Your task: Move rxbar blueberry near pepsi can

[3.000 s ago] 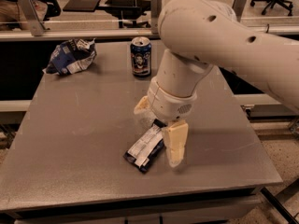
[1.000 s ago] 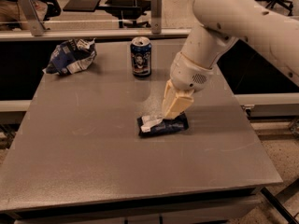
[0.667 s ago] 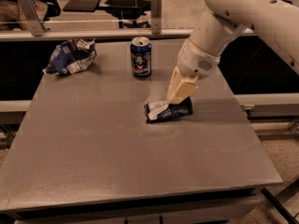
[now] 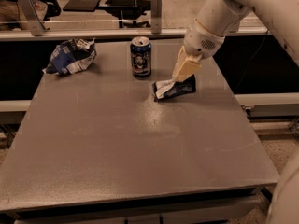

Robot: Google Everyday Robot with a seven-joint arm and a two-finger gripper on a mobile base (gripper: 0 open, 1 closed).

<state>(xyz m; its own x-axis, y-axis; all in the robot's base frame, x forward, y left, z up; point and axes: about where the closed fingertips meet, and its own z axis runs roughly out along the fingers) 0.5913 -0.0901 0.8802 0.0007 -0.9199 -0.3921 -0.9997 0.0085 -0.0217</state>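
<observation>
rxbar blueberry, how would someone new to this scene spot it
On the grey table, look just right of the upright pepsi can. The rxbar blueberry sits under the gripper: a dark navy wrapper with a white panel, unlike the puffy chip bag far left.

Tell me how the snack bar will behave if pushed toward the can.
The bar looks flat and thin, so it will probably slide across the table rather than roll or tip. Its wrapper looks crinkly, likely light and bendy. The pincer sits at its top edge, near the can.
</observation>
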